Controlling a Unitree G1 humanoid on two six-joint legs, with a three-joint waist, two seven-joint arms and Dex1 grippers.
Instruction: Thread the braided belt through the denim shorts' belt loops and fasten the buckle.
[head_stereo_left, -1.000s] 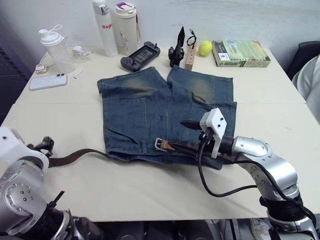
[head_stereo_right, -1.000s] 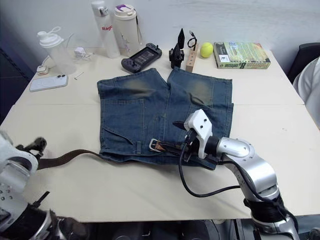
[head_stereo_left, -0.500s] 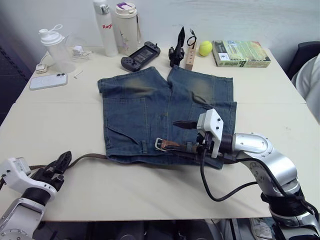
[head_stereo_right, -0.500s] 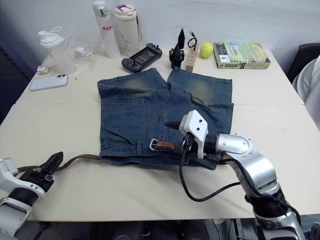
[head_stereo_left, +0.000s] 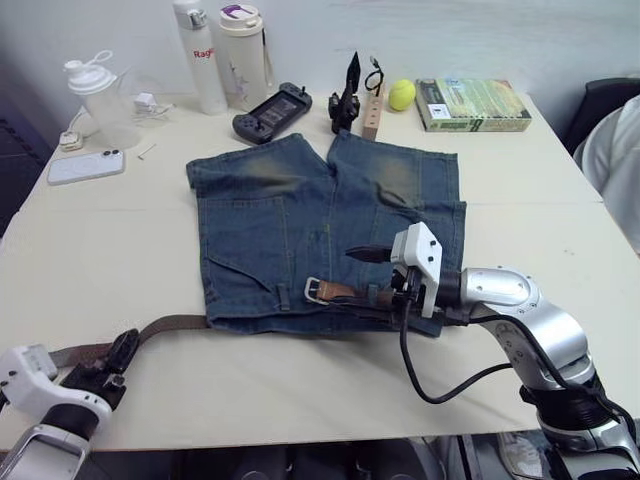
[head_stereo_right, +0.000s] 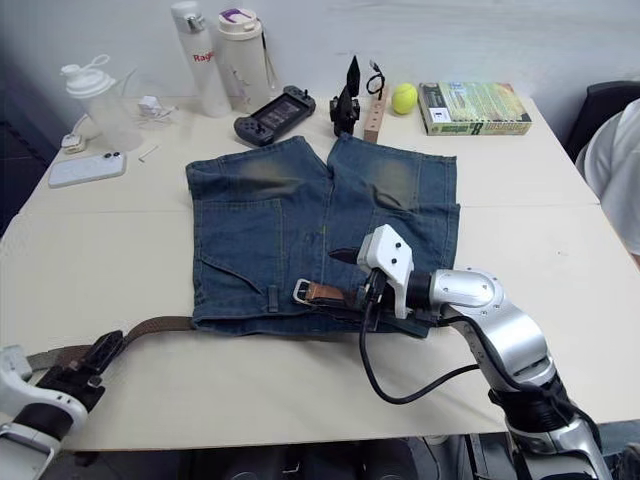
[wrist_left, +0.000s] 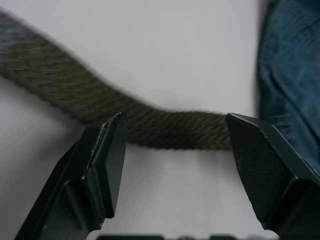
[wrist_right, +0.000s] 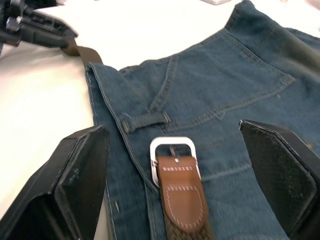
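1. On the tabletop (head_stereo_left: 120, 240), near the front left edge, my left gripper (head_stereo_left: 118, 352) hovers with its jaws part open. They hold nothing.
2. Left wrist view: the braided belt (wrist_left: 150, 127) runs across the gap between my two fingers (wrist_left: 107, 160), lying on the surface; neither pad touches it.
3. Belt's free tail trails from beside my left gripper rightward to the lower left corner of the denim shorts (head_stereo_left: 290, 215).
4. Shorts lie flat mid-tabletop, waistband toward me, legs pointing to the far edge.
5. Along the waistband the belt's leather end and the buckle (wrist_right: 172, 150) rest on the denim; one of the belt loops (wrist_right: 145, 121) sits just beside the buckle, on its left.
6. My right gripper (head_stereo_left: 372, 275) sits low over the waistband just right of the buckle, jaws wide apart, gripping nothing; the belt lies between the fingers in the right wrist view.
7. Far edge, left to right: phone (head_stereo_left: 85, 166), bottles (head_stereo_left: 190, 55), game controller (head_stereo_left: 270, 110), tennis ball (head_stereo_left: 402, 95), book (head_stereo_left: 470, 104).
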